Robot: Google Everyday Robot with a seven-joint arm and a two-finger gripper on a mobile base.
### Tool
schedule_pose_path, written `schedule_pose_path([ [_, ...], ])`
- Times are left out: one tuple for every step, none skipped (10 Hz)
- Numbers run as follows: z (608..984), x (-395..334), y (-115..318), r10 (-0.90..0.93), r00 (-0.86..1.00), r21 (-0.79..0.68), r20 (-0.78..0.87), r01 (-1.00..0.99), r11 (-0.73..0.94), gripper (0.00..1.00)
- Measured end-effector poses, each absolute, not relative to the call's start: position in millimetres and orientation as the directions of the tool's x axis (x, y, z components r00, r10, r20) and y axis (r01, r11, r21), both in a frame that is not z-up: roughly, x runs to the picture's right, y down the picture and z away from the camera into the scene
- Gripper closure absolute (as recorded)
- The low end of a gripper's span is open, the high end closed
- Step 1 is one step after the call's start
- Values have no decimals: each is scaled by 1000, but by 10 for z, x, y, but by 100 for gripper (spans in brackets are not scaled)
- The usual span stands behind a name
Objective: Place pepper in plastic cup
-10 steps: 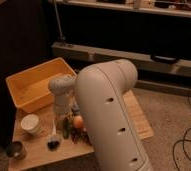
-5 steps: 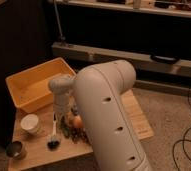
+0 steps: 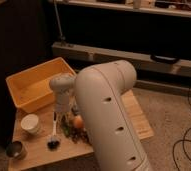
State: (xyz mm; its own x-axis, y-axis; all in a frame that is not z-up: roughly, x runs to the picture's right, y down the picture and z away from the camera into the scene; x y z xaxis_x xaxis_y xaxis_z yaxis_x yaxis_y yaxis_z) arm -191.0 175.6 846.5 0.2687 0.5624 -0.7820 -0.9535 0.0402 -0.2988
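My gripper (image 3: 64,111) hangs below the white wrist (image 3: 62,86), low over the middle of the wooden table (image 3: 131,117). A slim dark green pepper (image 3: 68,128) lies on the table just below it, beside a round orange fruit (image 3: 78,121). A small pale greenish shape right under the gripper (image 3: 64,119) looks like part of the pepper, mostly hidden by the gripper. My large white arm (image 3: 106,115) covers the table's middle and right.
A yellow bin (image 3: 34,87) stands at the back left. A white round cup (image 3: 30,123) and a dark metal bowl (image 3: 15,149) sit at the left front. A white-handled brush (image 3: 54,133) lies left of the pepper. Shelving stands behind the table.
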Motion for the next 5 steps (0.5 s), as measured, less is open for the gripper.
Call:
schedule_pose_path([
  [8377, -1877, 1603, 589, 265, -305, -764, -952, 32, 96],
  [8278, -1846, 1407, 618, 260, -313, -742, -950, 24, 96],
  [8173, -1805, 1210, 643, 255, -318, -722, -948, 18, 96],
  [8071, -1761, 996, 669, 251, -325, -699, -945, 14, 96],
  [8044, -1719, 818, 683, 255, -333, -684, -943, 19, 96],
])
